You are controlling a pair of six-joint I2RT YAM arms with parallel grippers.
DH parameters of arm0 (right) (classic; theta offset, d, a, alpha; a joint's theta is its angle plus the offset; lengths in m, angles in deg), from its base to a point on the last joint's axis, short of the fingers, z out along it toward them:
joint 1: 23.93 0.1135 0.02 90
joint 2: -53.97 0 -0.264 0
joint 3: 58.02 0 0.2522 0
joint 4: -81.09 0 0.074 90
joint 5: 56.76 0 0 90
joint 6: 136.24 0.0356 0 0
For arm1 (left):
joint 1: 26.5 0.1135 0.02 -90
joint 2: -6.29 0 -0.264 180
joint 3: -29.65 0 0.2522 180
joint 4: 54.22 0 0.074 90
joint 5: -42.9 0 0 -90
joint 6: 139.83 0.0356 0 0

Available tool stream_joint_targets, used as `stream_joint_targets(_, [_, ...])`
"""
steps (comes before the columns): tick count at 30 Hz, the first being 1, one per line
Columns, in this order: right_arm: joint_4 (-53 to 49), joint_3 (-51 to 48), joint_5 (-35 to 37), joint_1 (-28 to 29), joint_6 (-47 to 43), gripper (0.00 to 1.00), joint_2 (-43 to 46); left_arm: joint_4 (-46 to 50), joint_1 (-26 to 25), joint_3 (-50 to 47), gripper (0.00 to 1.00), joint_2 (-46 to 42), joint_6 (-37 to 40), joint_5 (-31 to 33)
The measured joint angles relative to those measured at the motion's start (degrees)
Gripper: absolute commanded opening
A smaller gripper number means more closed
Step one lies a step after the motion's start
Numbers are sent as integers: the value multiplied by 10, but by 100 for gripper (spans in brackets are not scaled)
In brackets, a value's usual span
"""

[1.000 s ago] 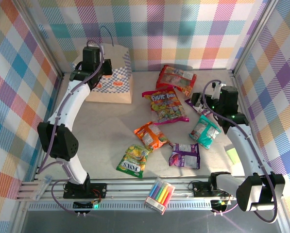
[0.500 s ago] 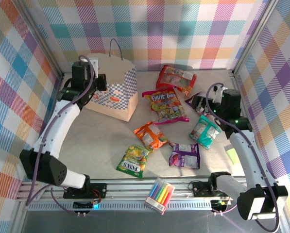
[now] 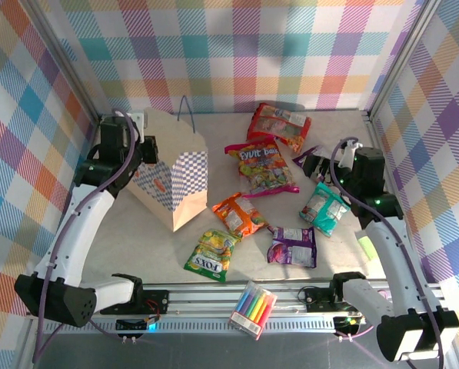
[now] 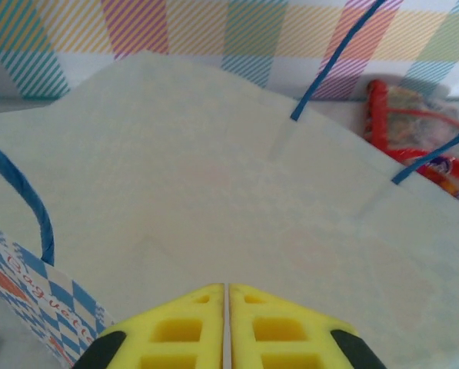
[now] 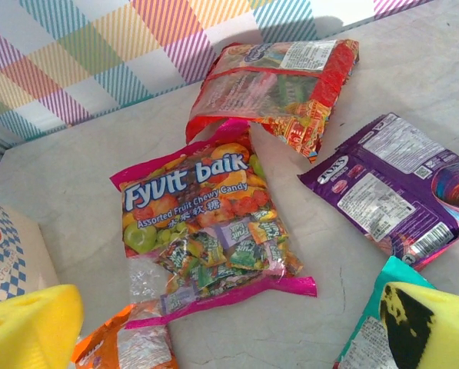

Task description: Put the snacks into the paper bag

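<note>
Pastel checked walls ring the bench (image 3: 160,254). On it the paper bag (image 3: 175,165) has come from the far-left corner toward the middle and now stands up, somewhat tilted, so loading looks ready to begin. Snack packets (image 3: 266,165) lie untouched to its right. The left end effector (image 4: 227,298), pressed together, seems to pinch the bag's rim. The right end effector (image 5: 229,327) hangs spread over the packets.

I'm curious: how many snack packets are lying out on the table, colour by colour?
Red packet: 1
Pink-edged candy packet: 1
Purple packets: 2
Orange packet: 1
Teal packet: 1
Green-yellow packet: 1
Total: 7
</note>
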Motion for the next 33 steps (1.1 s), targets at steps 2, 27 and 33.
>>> stream_joint_targets(2, [0,0,0,0,1,99,3,15,0,-8,25,-7,1,12])
stream_joint_targets(27, [9,-2,-13,7,7,99,-1,302,0,87,60,-8,-140,130])
stream_joint_targets(33, [12,-2,-13,7,6,99,-6,319,0,88,59,27,-165,131])
